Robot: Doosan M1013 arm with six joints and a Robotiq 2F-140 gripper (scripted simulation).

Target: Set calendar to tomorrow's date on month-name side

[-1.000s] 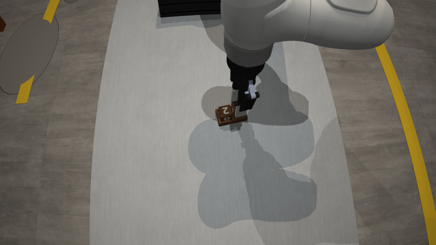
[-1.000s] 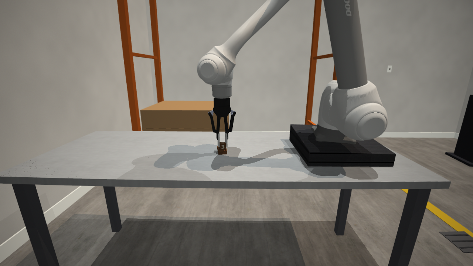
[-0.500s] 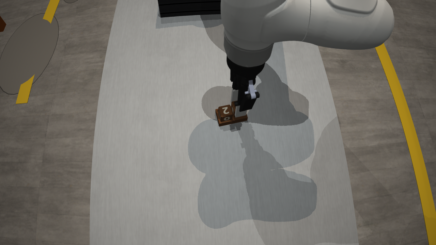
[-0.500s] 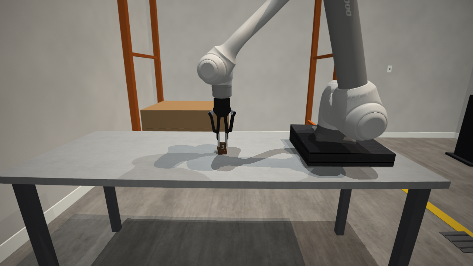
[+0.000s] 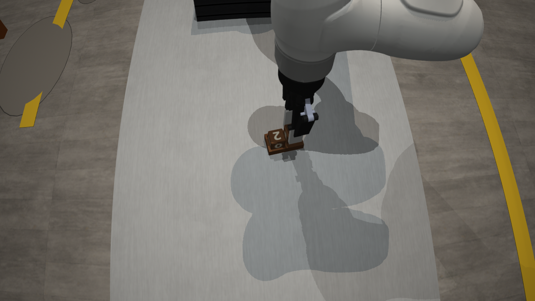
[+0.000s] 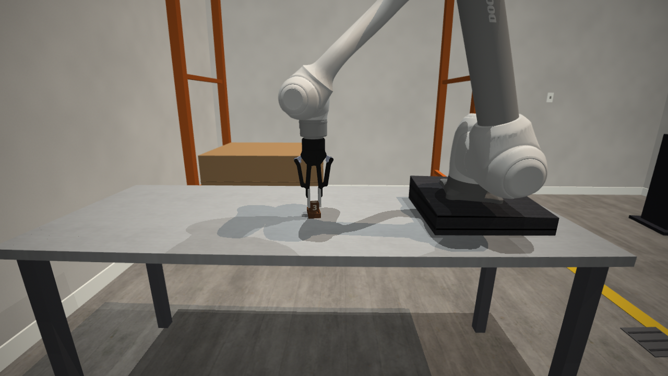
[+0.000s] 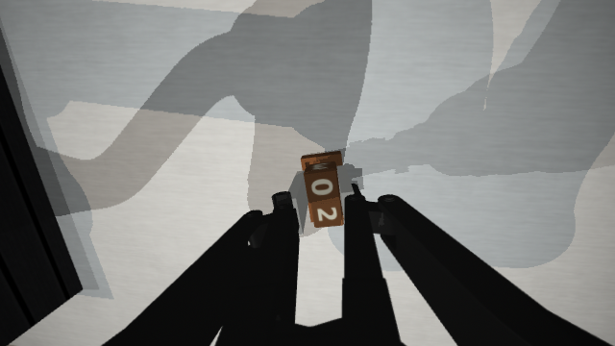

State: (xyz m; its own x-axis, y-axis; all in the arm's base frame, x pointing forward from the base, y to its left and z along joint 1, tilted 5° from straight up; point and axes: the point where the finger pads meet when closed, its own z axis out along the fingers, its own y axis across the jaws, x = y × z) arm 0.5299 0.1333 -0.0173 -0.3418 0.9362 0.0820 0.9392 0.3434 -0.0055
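Caption: Cube gripped at the tray; date setting incomplete.
Detail: The fingers (image 5: 291,127) (image 6: 313,201) appear closed on the gripped cube (image 5: 287,131) (image 6: 314,206) (image 7: 322,187), which sits over the tray (image 5: 278,151) (image 6: 313,214) (image 7: 322,158); its contact with the tray's floor cannot be confirmed. It shows 0 upward and apparently 3 toward the exterior view. The second cube (image 5: 276,135) (image 7: 328,213) stands in the tray beside it, 2 upward. The tray rests on the table (image 5: 168,168) (image 6: 116,214) (image 7: 159,240). Month name and full date are unreadable, so correct digits are unconfirmed. Remaining: verify date and seating, release, withdraw from the tray.

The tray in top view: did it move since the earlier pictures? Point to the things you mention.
No, the tray (image 5: 286,149) (image 6: 314,214) (image 7: 321,157) keeps the same place relative to the black base block (image 5: 231,11) (image 6: 494,226) (image 7: 29,250).
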